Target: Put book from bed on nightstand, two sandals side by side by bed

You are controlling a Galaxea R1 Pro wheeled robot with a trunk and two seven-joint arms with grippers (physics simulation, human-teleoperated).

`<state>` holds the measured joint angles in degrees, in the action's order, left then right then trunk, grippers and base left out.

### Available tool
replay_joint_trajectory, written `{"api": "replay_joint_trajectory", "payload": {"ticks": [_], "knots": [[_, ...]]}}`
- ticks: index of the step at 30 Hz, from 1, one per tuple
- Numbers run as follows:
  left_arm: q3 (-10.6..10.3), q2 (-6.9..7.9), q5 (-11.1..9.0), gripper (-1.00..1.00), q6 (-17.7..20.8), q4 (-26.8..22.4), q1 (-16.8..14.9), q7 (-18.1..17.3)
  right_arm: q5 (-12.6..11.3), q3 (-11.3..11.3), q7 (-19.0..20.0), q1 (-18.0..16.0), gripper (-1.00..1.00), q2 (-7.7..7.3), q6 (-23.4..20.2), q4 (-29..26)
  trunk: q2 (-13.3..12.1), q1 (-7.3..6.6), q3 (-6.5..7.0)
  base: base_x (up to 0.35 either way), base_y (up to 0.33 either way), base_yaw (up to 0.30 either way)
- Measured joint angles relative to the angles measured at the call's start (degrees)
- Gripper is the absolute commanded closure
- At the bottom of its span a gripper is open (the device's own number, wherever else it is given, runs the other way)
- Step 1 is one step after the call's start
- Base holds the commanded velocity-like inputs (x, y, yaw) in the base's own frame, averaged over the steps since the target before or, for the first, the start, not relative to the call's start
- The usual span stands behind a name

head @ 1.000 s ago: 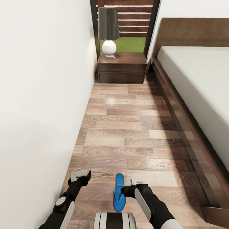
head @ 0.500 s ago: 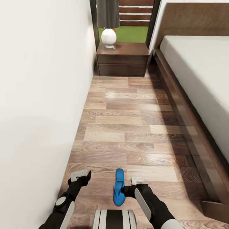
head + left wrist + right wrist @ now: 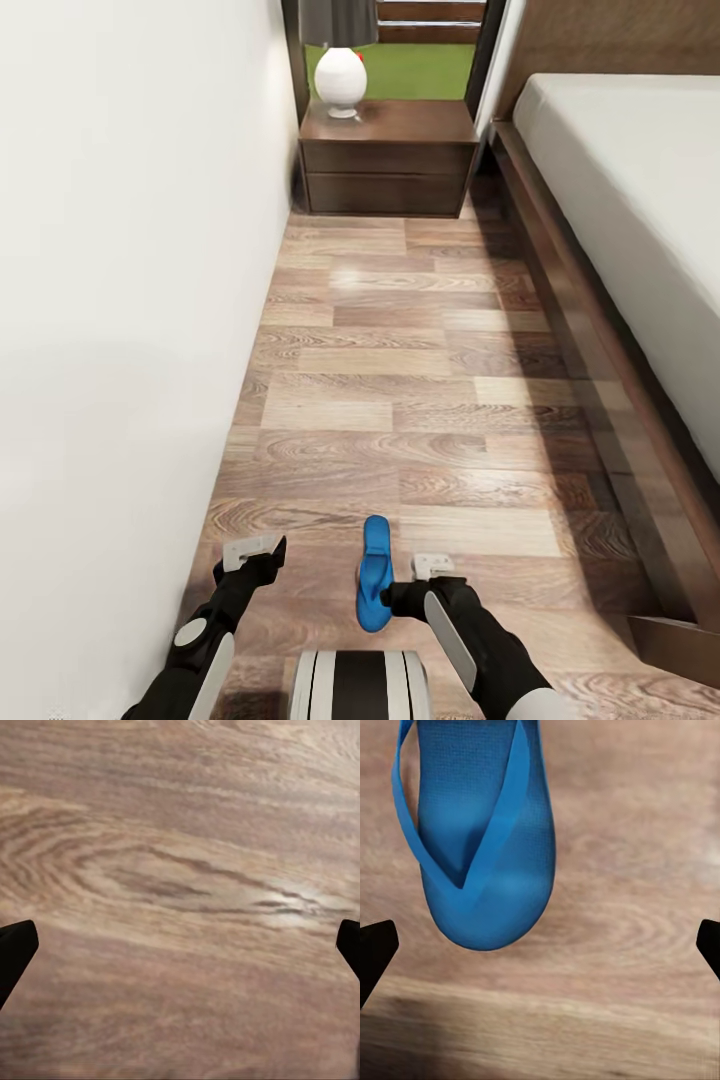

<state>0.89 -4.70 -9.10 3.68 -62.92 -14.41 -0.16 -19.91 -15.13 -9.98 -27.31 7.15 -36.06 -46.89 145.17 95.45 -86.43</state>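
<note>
Sandal point(image 3: 374, 575), bright blue, lies flat on the wood-plank floor point(image 3: 420, 400) just to the inner side of the right tool point(image 3: 398, 598), its length running forward, away from the robot. In the head view the tool's dark tip overlaps the sandal's edge; whether they touch I cannot tell. In the right wrist view the thong straps and rounded end of the sole sit ahead of the tool, and its two black fingertips point(image 3: 376, 949) stand far apart at either side with the sandal's rounded end partly between them: spread wide, pinching nothing.

Beside it, on the far side of the sandal, the left tool point(image 3: 255, 555) hangs over bare planks. Its fingertips point(image 3: 15, 945) are likewise spread wide, with only wood grain between them.

Well ahead of both tools, at the far end of the floor strip, stands a dark-brown nightstand point(image 3: 388, 160) with two drawers, carrying a lamp point(image 3: 341, 78) with a white rounded base. To the outer side of the right tool runs the bed point(image 3: 640, 220), white mattress on a dark wooden base. A white wall point(image 3: 120, 300) runs close along the outer side of the left tool.
</note>
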Motion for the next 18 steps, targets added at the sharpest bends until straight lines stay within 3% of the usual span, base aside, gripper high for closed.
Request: {"api": "replay_joint_trajectory", "payload": {"ticks": [9,18], "knots": [[0.0,0.02,0.0,-1.0,0.0,0.0,0.0,0.0,-0.01,0.05,0.05,0.0,-1.0,-0.09,0.28,-0.71,0.12,0.23,-2.0,0.0,0.0,0.0],[0.0,0.0,0.0,-1.0,-0.08,-0.04,0.0,0.0,-0.02,0.07,-0.01,0.0,-1.0,-0.09,0.35,-3.53,0.12,0.23,-2.0,0.0,0.0,0.0]]}}
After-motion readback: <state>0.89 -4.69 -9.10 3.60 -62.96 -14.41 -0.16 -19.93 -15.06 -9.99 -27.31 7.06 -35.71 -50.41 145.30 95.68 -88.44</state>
